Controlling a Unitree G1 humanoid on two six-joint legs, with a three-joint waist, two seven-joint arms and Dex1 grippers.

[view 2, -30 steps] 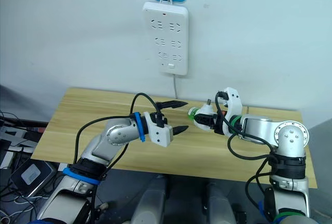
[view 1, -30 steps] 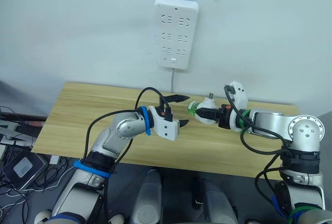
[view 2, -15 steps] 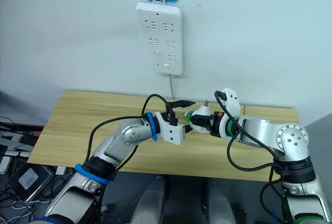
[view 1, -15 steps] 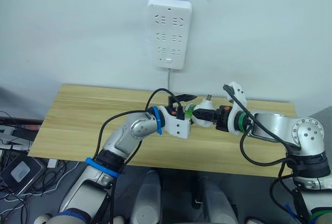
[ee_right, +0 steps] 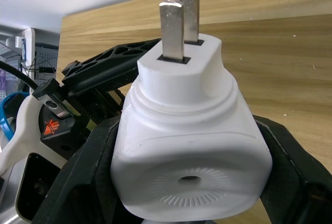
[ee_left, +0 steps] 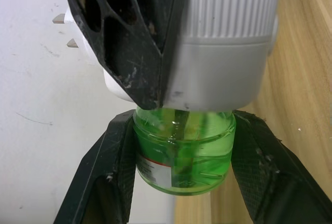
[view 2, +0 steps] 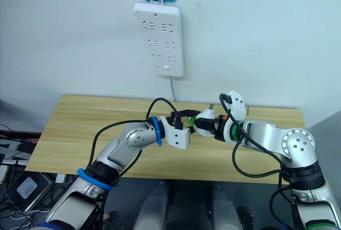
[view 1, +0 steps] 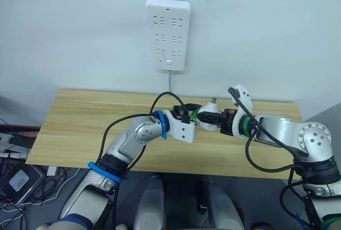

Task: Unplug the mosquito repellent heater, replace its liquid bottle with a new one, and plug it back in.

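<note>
My right gripper (view 1: 211, 118) is shut on the white mosquito repellent heater (ee_right: 192, 146) and holds it above the table, its two metal prongs (ee_right: 179, 22) pointing up. The green liquid bottle (ee_left: 181, 156) sticks out of the heater (ee_left: 223, 37) toward my left arm. My left gripper (ee_left: 184, 123) is shut on this bottle, with one black finger (ee_left: 106, 177) on each side of it. In the left eye view the two grippers meet over the middle of the table, the left gripper (view 1: 190, 115) just left of the heater (view 1: 206, 118). The new one is out of view.
A long white power strip (view 1: 168, 33) hangs on the wall behind the table, under a blue and pink hook, with its cord running down. The wooden table (view 1: 80, 118) is bare on the left side. Cables and devices lie on the floor at the far left.
My left gripper reached right to the heater and its fingers shut on the green bottle. The right gripper kept holding the heater. The camera view shifted a little.
</note>
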